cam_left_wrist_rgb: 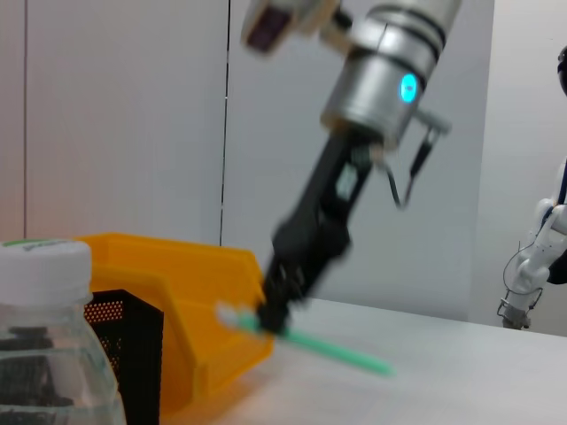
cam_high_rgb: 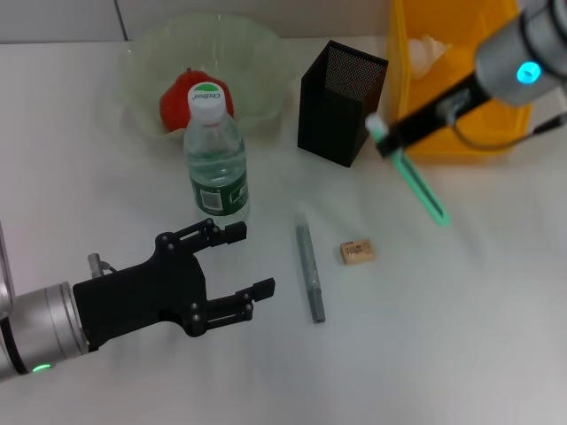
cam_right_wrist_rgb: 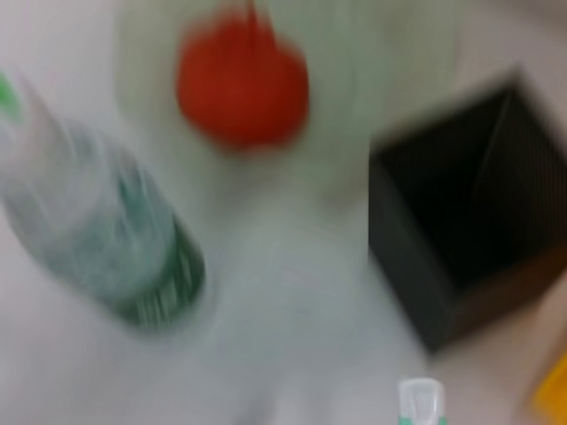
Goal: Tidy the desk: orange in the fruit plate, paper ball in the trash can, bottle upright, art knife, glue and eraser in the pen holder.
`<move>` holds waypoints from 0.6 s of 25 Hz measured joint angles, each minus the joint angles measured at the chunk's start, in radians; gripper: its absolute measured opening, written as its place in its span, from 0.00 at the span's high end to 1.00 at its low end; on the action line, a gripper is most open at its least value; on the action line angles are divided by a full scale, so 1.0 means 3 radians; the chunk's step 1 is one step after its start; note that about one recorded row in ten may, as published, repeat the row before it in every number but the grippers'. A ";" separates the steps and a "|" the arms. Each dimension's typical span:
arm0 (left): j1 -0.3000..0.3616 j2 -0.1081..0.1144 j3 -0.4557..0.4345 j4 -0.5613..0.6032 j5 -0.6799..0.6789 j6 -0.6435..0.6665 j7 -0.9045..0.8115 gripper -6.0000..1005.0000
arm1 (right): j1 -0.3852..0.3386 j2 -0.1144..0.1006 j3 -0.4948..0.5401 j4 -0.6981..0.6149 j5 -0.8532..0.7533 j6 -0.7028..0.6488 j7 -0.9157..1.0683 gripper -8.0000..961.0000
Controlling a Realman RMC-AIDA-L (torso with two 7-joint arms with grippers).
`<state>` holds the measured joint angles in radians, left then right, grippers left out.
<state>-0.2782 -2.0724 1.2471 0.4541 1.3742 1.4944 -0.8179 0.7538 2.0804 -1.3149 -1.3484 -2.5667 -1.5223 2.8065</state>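
Head view: I had bare white desk (cam_high_rgb: 496,336) across the near half and to 3 o'clock, plenty of room to move. L gripper (cam_high_rgb: 232,266) sat low at 7 o'clock, fingers spread wide w/ nothing between them, just short of the upright bottle (cam_high_rgb: 215,159). Fruit plate (cam_high_rgb: 151,62) at 11 o'clock held the orange (cam_high_rgb: 177,99); the yellow trash can (cam_high_rgb: 412,80) at 1 o'clock held the paper ball (cam_high_rgb: 427,50). Black mesh pen holder (cam_high_rgb: 341,102) stood between plate & can, its inside dark, contents not visible. R gripper (cam_high_rgb: 387,140) was pinching the green glue (cam_high_rgb: 416,181) by its capped end, stick hanging slantwise just beside the holder's 3 o'clock wall, clear of the rim. Art knife (cam_high_rgb: 310,270) & eraser (cam_high_rgb: 356,252) lay mid-desk, near each other, not touching.
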 joint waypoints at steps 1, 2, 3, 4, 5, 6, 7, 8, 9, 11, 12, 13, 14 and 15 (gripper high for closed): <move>0.0000 0.0000 0.0000 0.0000 -0.0002 0.0000 0.0000 0.23 | -0.0050 0.0000 0.0095 -0.0121 0.0079 0.0033 -0.0088 0.81; 0.0000 0.0000 0.0000 0.0000 -0.0003 0.0000 0.0000 0.23 | -0.0115 0.0000 0.0188 -0.0242 0.0205 0.0123 -0.0231 0.81; 0.0001 0.0000 0.0000 0.0000 -0.0004 0.0000 0.0000 0.23 | -0.0185 0.0003 0.0260 -0.0341 0.0334 0.0234 -0.0400 0.81; 0.0001 0.0000 0.0000 0.0000 -0.0004 0.0000 0.0001 0.23 | -0.0398 0.0006 0.0315 -0.0475 0.0746 0.0635 -0.0838 0.81; 0.0001 -0.0002 0.0000 0.0000 -0.0004 0.0000 0.0001 0.23 | -0.0398 0.0006 0.0315 -0.0475 0.0746 0.0635 -0.0838 0.81; 0.0002 -0.0003 0.0005 0.0000 -0.0004 0.0000 0.0001 0.23 | -0.0538 0.0006 0.0311 -0.0492 0.1066 0.0916 -0.1129 0.81; 0.0002 -0.0004 0.0010 0.0000 -0.0004 0.0001 0.0001 0.23 | -0.0613 0.0006 0.0302 -0.0472 0.1272 0.1082 -0.1347 0.81; 0.0002 -0.0003 0.0019 0.0000 -0.0007 0.0002 0.0001 0.23 | -0.0741 0.0008 0.0281 -0.0407 0.1643 0.1350 -0.1712 0.81; 0.0002 -0.0004 0.0029 0.0000 -0.0011 0.0003 0.0001 0.23 | -0.0874 0.0012 0.0242 -0.0104 0.2405 0.1719 -0.2535 0.81; 0.0000 -0.0005 0.0038 0.0000 -0.0020 0.0001 0.0001 0.23 | -0.0911 0.0015 0.0223 0.0114 0.2875 0.1866 -0.3002 0.81; -0.0001 -0.0005 0.0039 0.0000 -0.0021 -0.0002 0.0001 0.23 | -0.0901 0.0012 0.0225 0.0410 0.3315 0.1930 -0.3499 0.81; -0.0001 -0.0005 0.0039 0.0000 -0.0021 -0.0009 0.0001 0.23 | -0.0865 0.0008 0.0231 0.0718 0.3726 0.1949 -0.3972 0.81; -0.0001 -0.0005 0.0041 0.0000 -0.0021 -0.0012 0.0001 0.23 | -0.0744 0.0003 0.0249 0.1337 0.4352 0.1918 -0.4777 0.81; -0.0001 -0.0005 0.0041 0.0000 -0.0021 -0.0012 0.0001 0.23 | -0.0744 0.0003 0.0249 0.1337 0.4352 0.1918 -0.4777 0.81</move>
<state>-0.2784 -2.0739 1.2593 0.4540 1.3678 1.4907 -0.8175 0.5306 2.0814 -1.2403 -0.9474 -1.2612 -0.9468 1.3734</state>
